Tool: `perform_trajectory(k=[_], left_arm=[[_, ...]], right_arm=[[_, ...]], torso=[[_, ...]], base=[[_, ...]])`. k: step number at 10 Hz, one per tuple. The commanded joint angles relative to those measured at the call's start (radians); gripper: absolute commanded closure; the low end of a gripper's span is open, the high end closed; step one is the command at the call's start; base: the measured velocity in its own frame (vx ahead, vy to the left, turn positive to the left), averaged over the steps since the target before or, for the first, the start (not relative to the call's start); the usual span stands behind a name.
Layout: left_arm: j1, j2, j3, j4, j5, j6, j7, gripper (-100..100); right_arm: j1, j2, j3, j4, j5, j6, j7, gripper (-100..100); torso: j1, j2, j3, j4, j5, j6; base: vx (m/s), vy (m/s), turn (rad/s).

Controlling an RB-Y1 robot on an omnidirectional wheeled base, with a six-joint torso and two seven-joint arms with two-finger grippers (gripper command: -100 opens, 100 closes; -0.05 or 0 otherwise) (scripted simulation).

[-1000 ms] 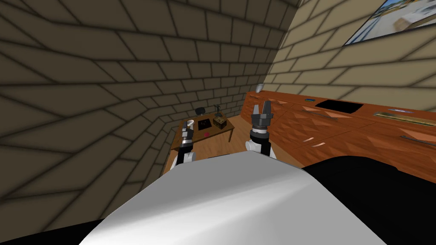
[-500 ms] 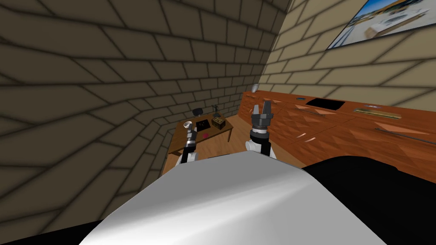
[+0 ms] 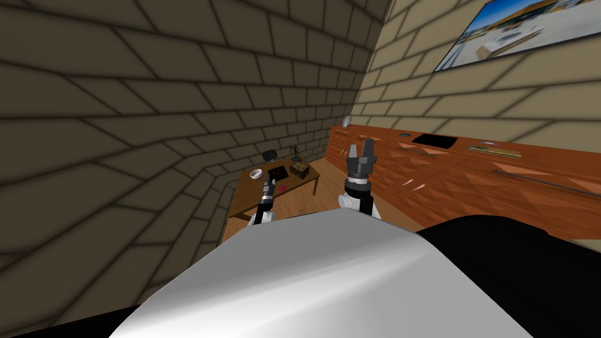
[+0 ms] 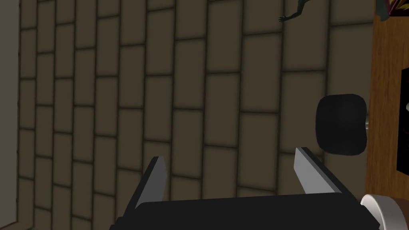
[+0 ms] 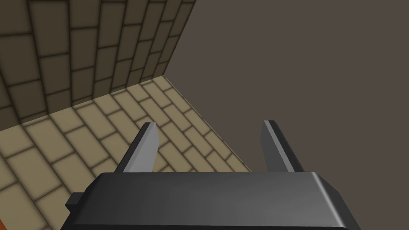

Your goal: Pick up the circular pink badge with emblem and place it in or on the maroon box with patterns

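Observation:
A small wooden table [image 3: 243, 196] stands by the brick wall ahead. The pink round badge [image 3: 282, 188] lies on it near the front edge. Behind the badge lies a flat black square box [image 3: 277, 172] with red marks. To its right stands a brownish patterned box [image 3: 300, 170], whose corner [image 4: 393, 8] shows maroon and yellow in the left wrist view. My left gripper [image 3: 270, 178] [image 4: 229, 171] hangs open over the table, just left of the badge, holding nothing. The right gripper [image 3: 361, 146] [image 5: 207, 145] is raised, open and empty.
On the table also sit a white bowl [image 3: 256, 173], a black rounded object [image 3: 269, 155] [image 4: 341, 123] and a thin dark figurine [image 3: 295, 152]. A long orange-brown cabinet [image 3: 469, 176] runs along the right wall. Wooden floor [image 3: 326, 196] lies between table and cabinet.
The whole head view has swung, so the cabinet and wall picture slid left: I have turned. My left arm has stretched forward over the table towards the badge. The right arm holds its pose.

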Motion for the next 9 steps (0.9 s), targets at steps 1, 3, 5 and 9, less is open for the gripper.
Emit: perform_trajectory(k=[1, 3, 5, 9], left_arm=[[-0.014, 0.005, -0.013, 0.05, 0.002, -0.01, 0.011, -100], [-0.03, 0.006, -0.025, 0.105, 0.004, -0.021, 0.019, -100], [-0.045, 0.008, -0.037, 0.167, 0.007, -0.032, 0.026, -100], [-0.077, 0.011, -0.061, 0.284, 0.012, -0.053, 0.042, -100]], right_arm=[[0.0, 0.0, 0.0, 0.0, 0.0, 0.0, 0.0, 0], [0.0, 0.0, 0.0, 0.0, 0.0, 0.0, 0.0, 0], [0.0, 0.0, 0.0, 0.0, 0.0, 0.0, 0.0, 0], [0.0, 0.0, 0.0, 0.0, 0.0, 0.0, 0.0, 0]], torso=[[0.0, 0.0, 0.0, 0.0, 0.0, 0.0], [0.0, 0.0, 0.0, 0.0, 0.0, 0.0], [0.0, 0.0, 0.0, 0.0, 0.0, 0.0], [0.0, 0.0, 0.0, 0.0, 0.0, 0.0]], base=[[0.021, 0.025, -0.105], [0.018, 0.036, -0.11], [0.016, 0.033, -0.114], [0.019, 0.036, -0.097]])
